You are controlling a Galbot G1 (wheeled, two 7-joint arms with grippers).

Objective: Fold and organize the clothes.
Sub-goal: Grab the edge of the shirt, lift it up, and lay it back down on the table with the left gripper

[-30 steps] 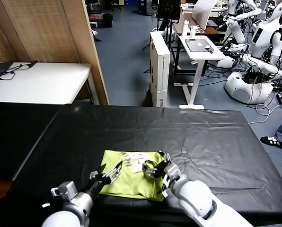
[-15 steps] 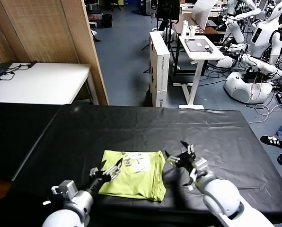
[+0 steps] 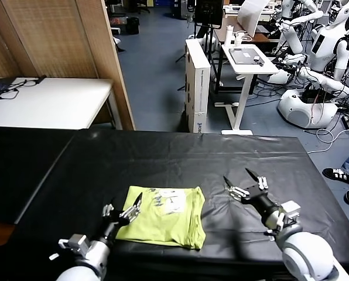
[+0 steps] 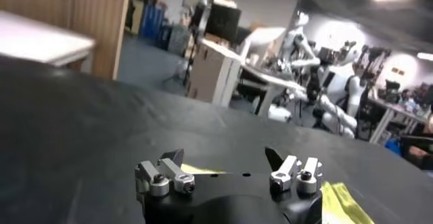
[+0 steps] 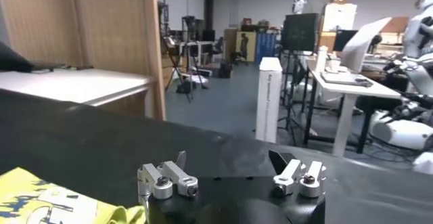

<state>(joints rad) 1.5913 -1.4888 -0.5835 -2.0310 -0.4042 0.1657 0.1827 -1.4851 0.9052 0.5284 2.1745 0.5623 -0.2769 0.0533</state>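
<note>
Left gripper [image 3: 123,209] near front table edge, jaws spread, empty, at T-shirt's left edge. T-shirt [image 3: 163,216] folded into rough rectangle, flat on black table cover [image 3: 163,158], near front edge. Right gripper [image 3: 245,182] spread wide, empty, lifted, just right of shirt, apart from it.

No text, brand, number or sign can be read here. The lime T-shirt [image 3: 163,215], low in the middle of the head view, carries a white patch with dark marks near its upper edge, but the characters are too small to make out. The tall white box [image 3: 198,82] standing on the floor in the upper middle of that frame has a dark mark low on its side, also illegible.
</note>
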